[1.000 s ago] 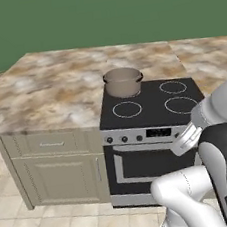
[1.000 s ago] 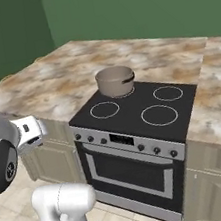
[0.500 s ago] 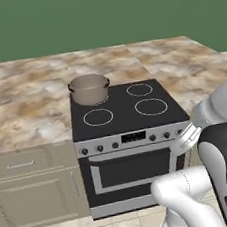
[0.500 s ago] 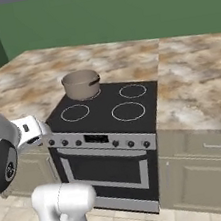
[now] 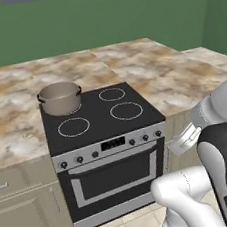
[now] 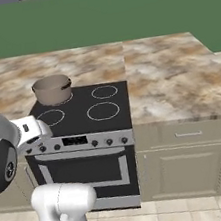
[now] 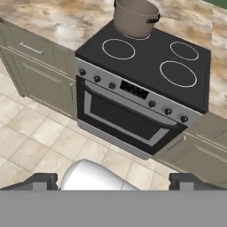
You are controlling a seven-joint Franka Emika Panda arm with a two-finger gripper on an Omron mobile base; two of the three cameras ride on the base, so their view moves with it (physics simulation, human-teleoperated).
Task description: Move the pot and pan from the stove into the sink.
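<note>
We see the pot (image 5: 60, 98) standing upright on the rear left burner of the stove (image 5: 100, 118), its beige inside open to view and a small dark handle showing on each side. From the right base view the pot (image 6: 52, 89) sits at the same back corner of the black cooktop (image 6: 84, 108), close to the marbled worktop (image 6: 168, 80) that runs on beside and behind it. The other three ring burners lie bare.

In the hand view our gripper (image 7: 114, 181) hangs low in front of the oven door, over the tiled floor (image 7: 31, 142), with its two dark fingertips (image 7: 42, 181) set far apart at the bottom corners (as wide as they go) and nothing between them. The pot (image 7: 135, 17) lies well apart from the gripper, up at the far back corner of the stove (image 7: 146, 66), beyond the knob panel and the near burners. The gripper touches neither pot nor stove.

Beige cabinet fronts (image 6: 191, 158) flank the oven on both sides, under the worktop (image 5: 16, 122).
</note>
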